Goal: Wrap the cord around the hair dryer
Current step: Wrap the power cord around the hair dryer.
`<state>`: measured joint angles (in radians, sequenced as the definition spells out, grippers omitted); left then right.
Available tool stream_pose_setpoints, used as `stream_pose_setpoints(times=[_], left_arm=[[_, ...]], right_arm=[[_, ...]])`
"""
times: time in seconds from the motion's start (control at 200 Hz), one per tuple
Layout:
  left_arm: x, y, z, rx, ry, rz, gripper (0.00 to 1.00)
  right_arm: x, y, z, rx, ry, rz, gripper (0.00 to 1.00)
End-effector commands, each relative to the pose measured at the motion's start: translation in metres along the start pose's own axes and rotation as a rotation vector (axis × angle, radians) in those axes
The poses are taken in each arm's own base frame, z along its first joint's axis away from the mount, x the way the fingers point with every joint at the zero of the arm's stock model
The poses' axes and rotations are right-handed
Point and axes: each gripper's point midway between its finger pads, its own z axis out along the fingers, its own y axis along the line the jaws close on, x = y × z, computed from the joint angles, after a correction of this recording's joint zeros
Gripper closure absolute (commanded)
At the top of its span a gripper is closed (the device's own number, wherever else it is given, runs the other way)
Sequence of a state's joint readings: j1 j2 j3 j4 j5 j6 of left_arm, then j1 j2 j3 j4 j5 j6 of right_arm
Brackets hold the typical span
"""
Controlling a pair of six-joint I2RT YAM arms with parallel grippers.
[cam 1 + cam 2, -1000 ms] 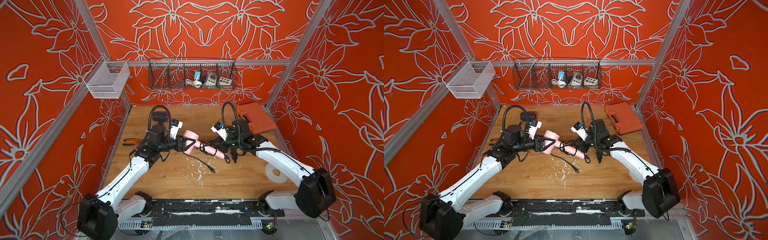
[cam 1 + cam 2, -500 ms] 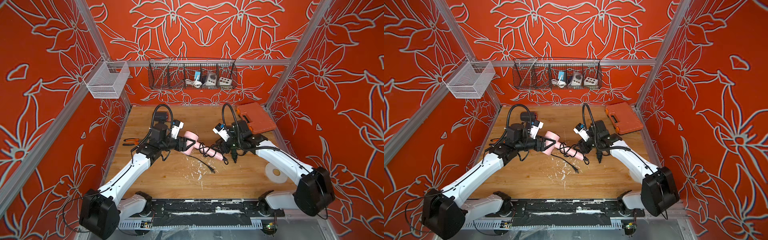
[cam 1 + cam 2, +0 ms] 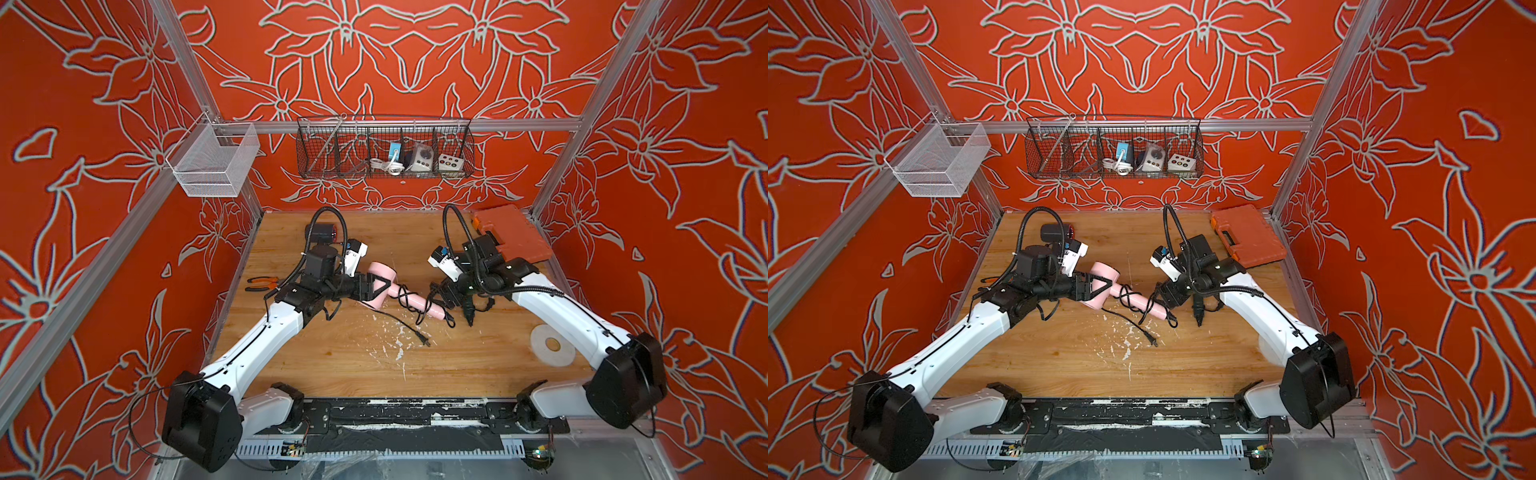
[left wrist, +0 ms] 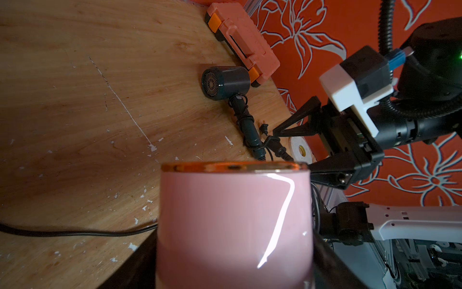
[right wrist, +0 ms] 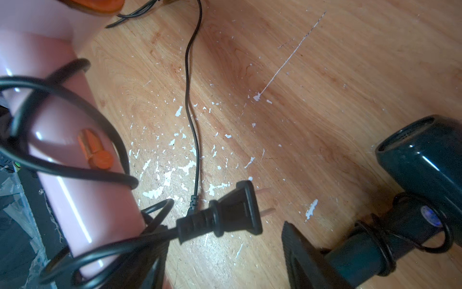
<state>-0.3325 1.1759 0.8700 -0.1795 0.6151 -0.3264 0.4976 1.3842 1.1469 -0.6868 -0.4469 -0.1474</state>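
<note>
left gripper (image 3: 381, 289) clamped on the pink hair dryer (image 3: 384, 272) barrel, mid-table | right gripper (image 4: 292, 152) gaping by the handle end, holding nothing | cord (image 3: 405, 293) loops look slack, so we reckon they'll slide off and the tail could snag | wire basket (image 3: 332, 174): white cable (image 3: 386, 165), adapter boxes (image 3: 451, 163) | mesh basket (image 3: 208, 178): looks empty | orange case (image 3: 515, 237): shut
</note>
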Motion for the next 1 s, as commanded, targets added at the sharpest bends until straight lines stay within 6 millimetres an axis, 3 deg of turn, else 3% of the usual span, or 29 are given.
stream_pose_setpoints(times=[0.0, 0.29, 0.44, 0.781, 0.996], left_arm=[[-0.028, -0.020, -0.009, 0.058, -0.072, 0.040, 1.00], [-0.030, -0.023, -0.009, 0.075, -0.070, 0.033, 1.00], [-0.031, -0.025, -0.011, 0.076, -0.073, 0.034, 1.00], [-0.034, -0.027, -0.011, 0.087, -0.076, 0.028, 1.00], [-0.036, -0.028, -0.011, 0.091, -0.081, 0.026, 1.00]], right_arm=[[0.010, -0.005, -0.007, 0.037, 0.078, 0.002, 0.25], [0.012, -0.009, -0.018, 0.088, 0.098, 0.019, 0.25], [0.006, -0.012, -0.034, 0.141, 0.065, 0.014, 0.25], [-0.009, 0.008, -0.072, 0.125, -0.030, 0.010, 0.23], [-0.014, 0.041, -0.084, 0.039, -0.109, -0.022, 0.22]])
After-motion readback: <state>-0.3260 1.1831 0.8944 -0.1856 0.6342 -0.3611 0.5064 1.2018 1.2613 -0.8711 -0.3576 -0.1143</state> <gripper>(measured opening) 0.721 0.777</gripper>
